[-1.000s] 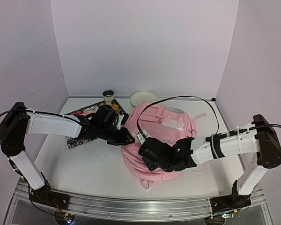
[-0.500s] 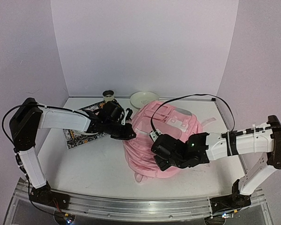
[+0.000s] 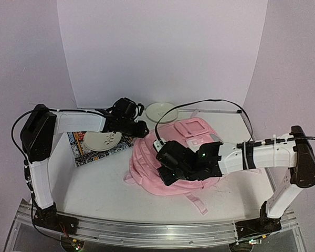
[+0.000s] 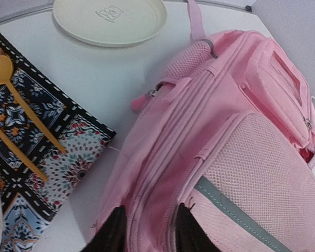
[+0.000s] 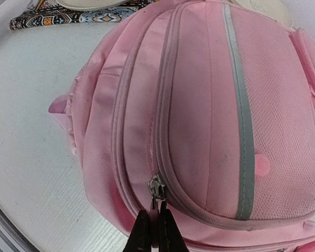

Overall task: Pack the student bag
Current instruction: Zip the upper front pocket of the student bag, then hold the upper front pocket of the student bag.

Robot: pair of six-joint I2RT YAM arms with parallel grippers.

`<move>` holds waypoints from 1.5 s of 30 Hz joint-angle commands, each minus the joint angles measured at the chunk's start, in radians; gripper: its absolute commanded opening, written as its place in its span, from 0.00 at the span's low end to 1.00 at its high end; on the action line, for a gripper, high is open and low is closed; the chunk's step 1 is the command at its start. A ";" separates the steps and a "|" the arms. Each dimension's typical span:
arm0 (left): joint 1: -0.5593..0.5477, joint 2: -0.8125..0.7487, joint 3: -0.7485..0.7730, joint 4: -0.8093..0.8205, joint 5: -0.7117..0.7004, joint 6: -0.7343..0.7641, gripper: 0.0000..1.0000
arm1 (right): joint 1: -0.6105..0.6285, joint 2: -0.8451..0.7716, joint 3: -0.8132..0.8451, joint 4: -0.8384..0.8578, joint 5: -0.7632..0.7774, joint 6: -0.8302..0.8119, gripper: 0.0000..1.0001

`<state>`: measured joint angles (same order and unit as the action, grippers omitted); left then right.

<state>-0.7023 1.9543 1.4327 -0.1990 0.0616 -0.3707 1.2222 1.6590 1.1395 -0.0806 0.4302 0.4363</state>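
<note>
Bag [image 3: 144, 163] of soft pink mesh: our right gripper [image 5: 154, 220] pinches its metal zip pull [image 5: 157, 188]; left gripper [image 4: 149, 220] hovers parted.

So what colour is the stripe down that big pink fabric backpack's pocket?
Grey stripe on the pink backpack, clearest in the right wrist view.

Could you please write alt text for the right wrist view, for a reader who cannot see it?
The right gripper, shut, pinches the zip pull of a pink bag that fills most of the view. The bag lies on a white table; the edge of a patterned mat shows at top left.
</note>
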 commanded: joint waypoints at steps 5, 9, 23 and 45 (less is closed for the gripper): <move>0.026 -0.294 -0.210 -0.023 -0.081 -0.191 0.59 | 0.007 0.093 0.097 0.103 -0.028 0.003 0.00; 0.022 -0.337 -0.316 0.018 0.079 -0.283 0.61 | 0.007 0.106 0.088 0.156 -0.040 0.006 0.00; -0.078 -0.376 -0.477 0.290 0.254 -0.475 0.62 | 0.007 0.125 0.071 0.196 -0.049 0.011 0.00; -0.101 -0.305 -0.466 0.308 0.211 -0.434 0.00 | -0.027 -0.081 -0.135 0.130 0.025 0.031 0.00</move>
<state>-0.8304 1.6516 0.9489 0.1051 0.3192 -0.8591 1.2174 1.6916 1.0560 0.1263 0.3974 0.4460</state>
